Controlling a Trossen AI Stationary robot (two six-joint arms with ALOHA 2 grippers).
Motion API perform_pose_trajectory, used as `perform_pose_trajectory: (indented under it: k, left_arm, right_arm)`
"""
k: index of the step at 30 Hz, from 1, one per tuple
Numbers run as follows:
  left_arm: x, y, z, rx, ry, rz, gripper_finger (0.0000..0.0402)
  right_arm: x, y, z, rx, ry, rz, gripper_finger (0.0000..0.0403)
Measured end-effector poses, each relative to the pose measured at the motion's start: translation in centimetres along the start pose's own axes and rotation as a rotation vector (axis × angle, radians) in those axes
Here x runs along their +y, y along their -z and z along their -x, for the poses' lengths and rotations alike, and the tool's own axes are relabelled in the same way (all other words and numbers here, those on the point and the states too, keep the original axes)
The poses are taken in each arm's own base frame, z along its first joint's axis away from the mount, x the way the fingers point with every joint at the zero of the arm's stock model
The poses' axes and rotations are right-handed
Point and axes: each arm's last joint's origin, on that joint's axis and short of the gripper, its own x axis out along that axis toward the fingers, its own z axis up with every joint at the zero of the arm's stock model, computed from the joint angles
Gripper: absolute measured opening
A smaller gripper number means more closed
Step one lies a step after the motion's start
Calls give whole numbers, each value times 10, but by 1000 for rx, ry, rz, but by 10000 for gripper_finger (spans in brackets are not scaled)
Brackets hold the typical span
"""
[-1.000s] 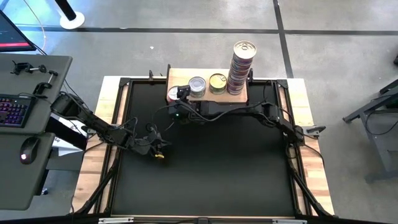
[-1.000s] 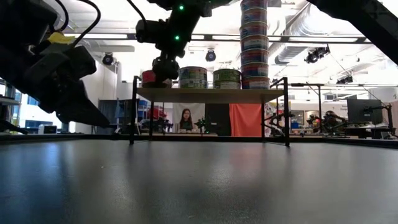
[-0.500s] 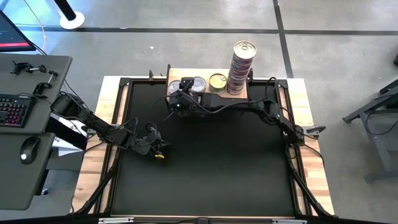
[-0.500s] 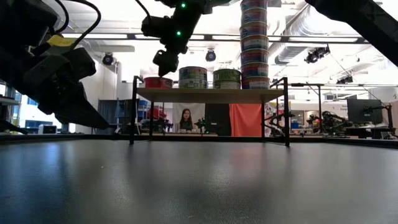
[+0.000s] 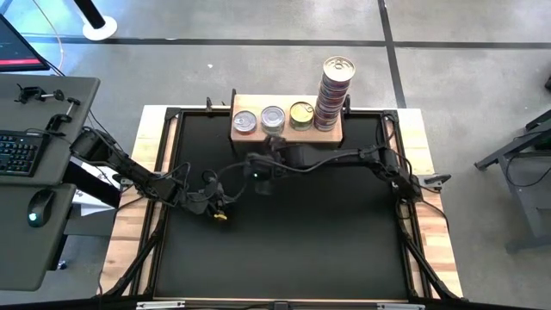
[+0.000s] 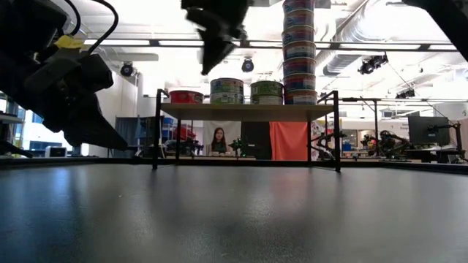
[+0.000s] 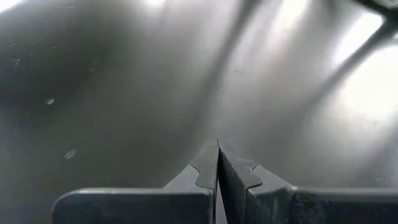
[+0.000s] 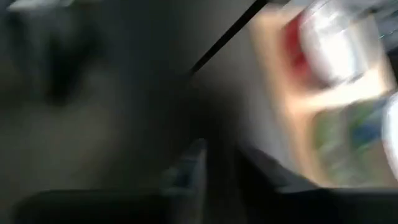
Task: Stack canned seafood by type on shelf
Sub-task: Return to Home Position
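Note:
The shelf stands at the table's far edge, its pale top on thin dark legs. On its top, each resting on its base, stand a red-labelled silver-topped tin, a silver-topped tin, a gold-topped tin and, at the right end, a tall stack of tins. My right gripper hangs over the black tabletop just in front of the shelf's left half, above shelf height, holding nothing. My left gripper is shut and low over the table's left part.
The black tabletop spreads out in front of the shelf. Left of the table a desk carries a keyboard and a mouse. Behind the shelf the low view shows a person far off in the room.
My right gripper was at the red-labelled tin on the shelf's left end. It has risen off the tin, drawn back toward the table's near edge and swung a little right. The tin stays standing on the shelf.

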Motion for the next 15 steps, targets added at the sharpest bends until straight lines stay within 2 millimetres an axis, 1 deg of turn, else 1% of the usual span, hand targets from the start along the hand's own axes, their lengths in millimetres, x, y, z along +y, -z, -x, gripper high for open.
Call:
perform_pose_trajectory:
  k: [1,2,3,6,8,10,12,15]
  left_arm:
    - [-1,-1,0,-10,8,9,0]
    - [-2,-3,0,-28,22,17,0]
    - [-4,-6,0,-54,41,21,0]
    - [-12,-20,2,-174,137,23,0]
    - [-14,-31,2,-243,203,23,0]
    - [-13,-39,1,-275,245,26,0]
    - [-11,-47,-3,-266,269,2,0]
    - [-4,-60,-12,-200,305,-113,0]
  right_arm:
    - [2,6,4,42,-48,6,38]
    - [5,12,4,93,-93,28,19]
    - [9,17,6,136,-144,48,12]
    - [22,38,9,240,-264,76,18]
    - [32,56,13,282,-320,61,8]
    - [40,80,18,316,-356,25,3]
    - [45,108,27,332,-381,-52,5]
    - [46,150,43,343,-401,-254,1]
